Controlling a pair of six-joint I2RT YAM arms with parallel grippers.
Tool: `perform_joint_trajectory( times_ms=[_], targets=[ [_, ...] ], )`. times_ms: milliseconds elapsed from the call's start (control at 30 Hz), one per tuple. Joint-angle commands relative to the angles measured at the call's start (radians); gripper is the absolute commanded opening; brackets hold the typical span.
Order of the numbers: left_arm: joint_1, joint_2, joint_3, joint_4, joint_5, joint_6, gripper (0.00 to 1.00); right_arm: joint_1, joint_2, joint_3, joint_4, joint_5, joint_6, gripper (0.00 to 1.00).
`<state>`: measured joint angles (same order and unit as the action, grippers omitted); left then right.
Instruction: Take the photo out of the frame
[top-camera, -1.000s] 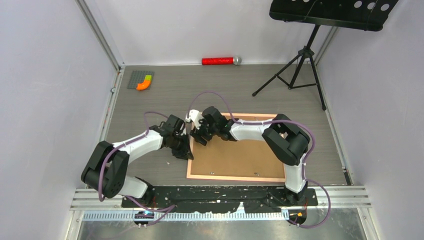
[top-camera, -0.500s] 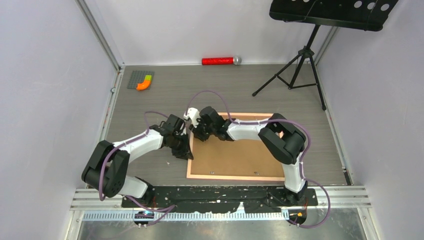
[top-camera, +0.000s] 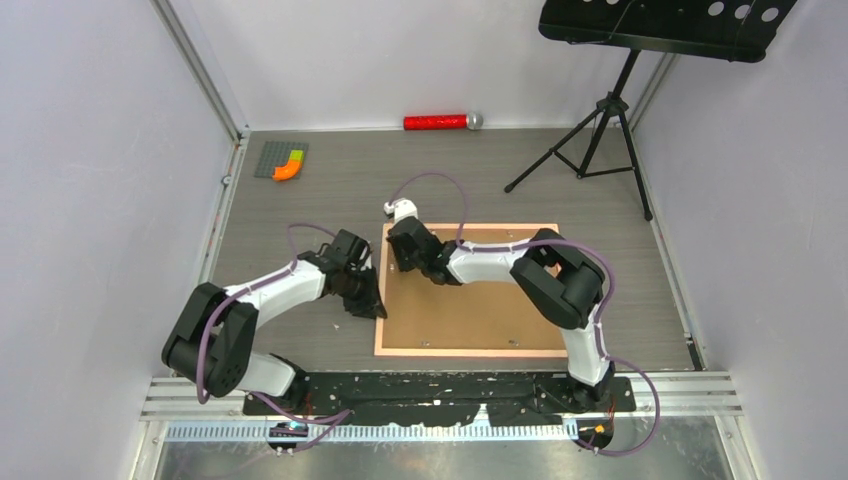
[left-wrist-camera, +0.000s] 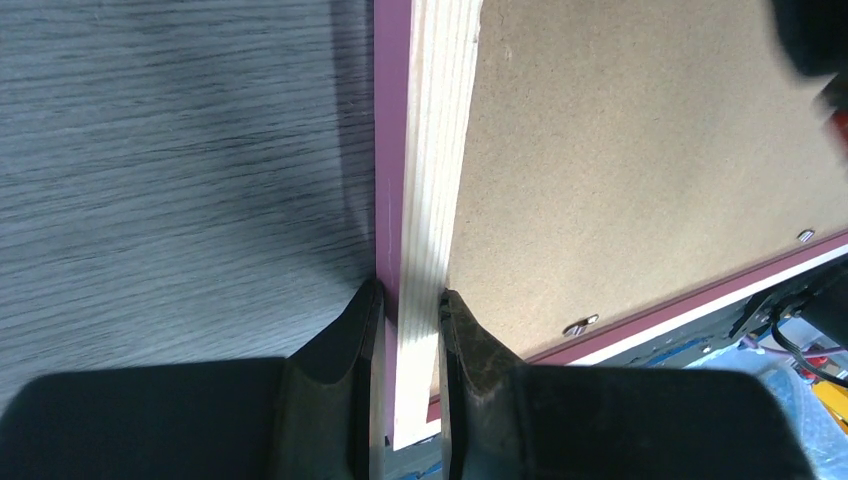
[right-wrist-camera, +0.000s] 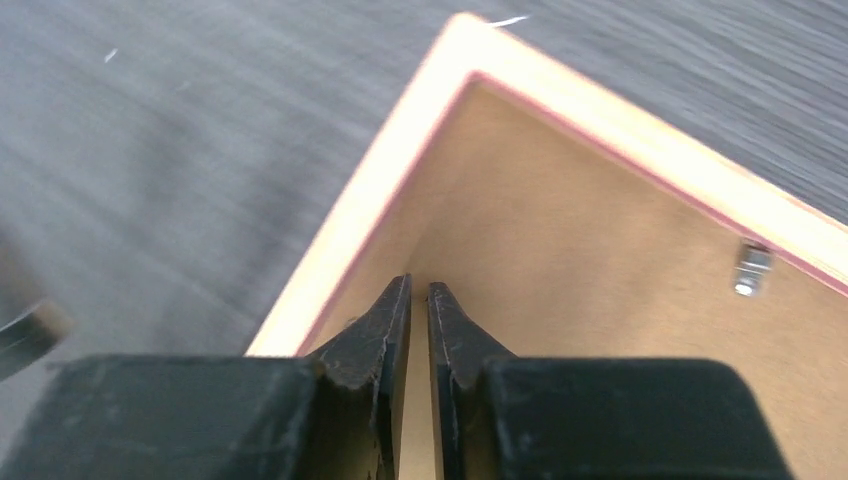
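I see frame (top-camera: 470, 352) face down mid-table: pale pink-tan rim around brown board (top-camera: 470, 310), metal tab (right-wrist-camera: 750, 268) at inner edge. Left gripper (left-wrist-camera: 405, 300) clamped on frame's left rail. Right gripper (right-wrist-camera: 419, 285) pinched nearly together, nothing between fingers, over board inside frame's far-left corner. Beyond frame: red tube (top-camera: 440, 122), grey plate (top-camera: 283, 160), tripod (top-camera: 600, 140). Right arm lies across frame.

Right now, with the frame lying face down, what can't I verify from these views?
1. The photo: unseen in every view, presumably beneath the backing board inside the frame.
2. Right gripper: the right wrist view is blurred, so tip contact with the board is unclear; in the top view the arm covers the tips.
3. Clips: blurred here, tiny from above; turned or not, cannot tell.
4. Left gripper: the rail's underside is hidden.
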<state>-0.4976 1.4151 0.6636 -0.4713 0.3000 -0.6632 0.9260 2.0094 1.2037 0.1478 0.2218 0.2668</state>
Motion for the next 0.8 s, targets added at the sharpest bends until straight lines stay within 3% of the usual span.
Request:
perform_joint_trajectory(
  times_ms=[0, 200, 267, 333, 533, 667, 700, 733, 767],
  targets=[
    [-0.024, 0.037, -0.086, -0.090, -0.026, -0.005, 0.00, -0.047, 0.028, -0.006, -0.086, 0.154, 0.172, 0.20],
    [-0.024, 0.031, -0.090, -0.090, -0.040, -0.031, 0.00, -0.064, -0.047, -0.040, -0.081, 0.177, 0.174, 0.35],
    [-0.024, 0.026, -0.094, -0.083, -0.040, -0.042, 0.00, -0.086, -0.092, -0.071, -0.065, 0.176, 0.175, 0.61],
    [-0.024, 0.021, -0.099, -0.073, -0.038, -0.051, 0.00, -0.118, -0.141, -0.109, -0.038, 0.144, 0.177, 0.74],
    [-0.024, 0.004, -0.102, -0.068, -0.042, -0.069, 0.00, -0.205, -0.297, -0.237, 0.063, 0.057, 0.117, 0.88],
    [-0.024, -0.030, -0.087, -0.073, -0.032, -0.069, 0.01, -0.220, -0.419, -0.328, 0.072, 0.115, 0.027, 0.97],
    [-0.024, -0.044, -0.080, -0.085, -0.037, -0.067, 0.04, -0.230, -0.463, -0.355, 0.045, 0.153, 0.022, 0.98],
    [-0.024, -0.062, -0.068, -0.104, -0.048, -0.066, 0.15, -0.240, -0.482, -0.367, 0.025, 0.178, 0.017, 0.99],
    [-0.024, -0.088, -0.057, -0.117, -0.053, -0.054, 0.32, -0.267, -0.520, -0.386, -0.022, 0.187, 0.018, 0.98]
  ],
)
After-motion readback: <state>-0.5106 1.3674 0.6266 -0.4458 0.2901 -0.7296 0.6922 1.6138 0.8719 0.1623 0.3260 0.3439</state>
